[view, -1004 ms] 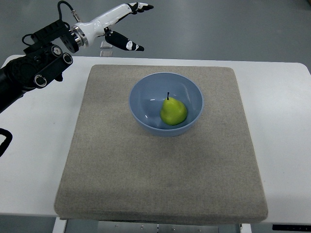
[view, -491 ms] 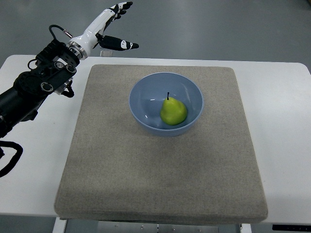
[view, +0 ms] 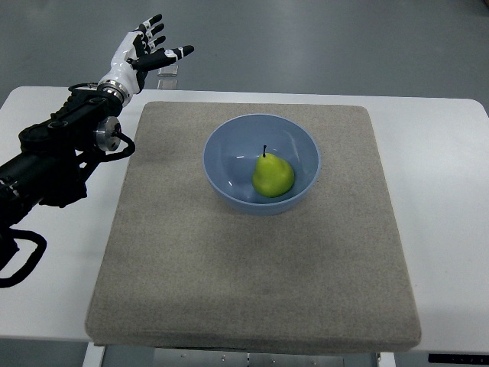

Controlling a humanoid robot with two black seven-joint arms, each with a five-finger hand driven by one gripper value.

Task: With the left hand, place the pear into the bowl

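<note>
A green pear [view: 273, 176] with a dark stem lies inside the blue bowl [view: 229, 149], toward its right side. The bowl stands on the grey mat [view: 252, 267]. My left hand [view: 149, 44] is up at the far left, past the table's back edge and well away from the bowl. Its white and black fingers [view: 177, 53] are spread and hold nothing. The black left arm [view: 61, 149] runs in from the left edge over the white table. The right arm does not show.
The grey mat covers most of the white table [view: 447, 214]. A small clear object [view: 168, 71] stands at the table's back edge under the left hand. Grey floor lies beyond the table.
The left hand has swung leftward and back away from the bowl, and the arm has dropped lower over the table's left side. The pear and bowl have not moved.
</note>
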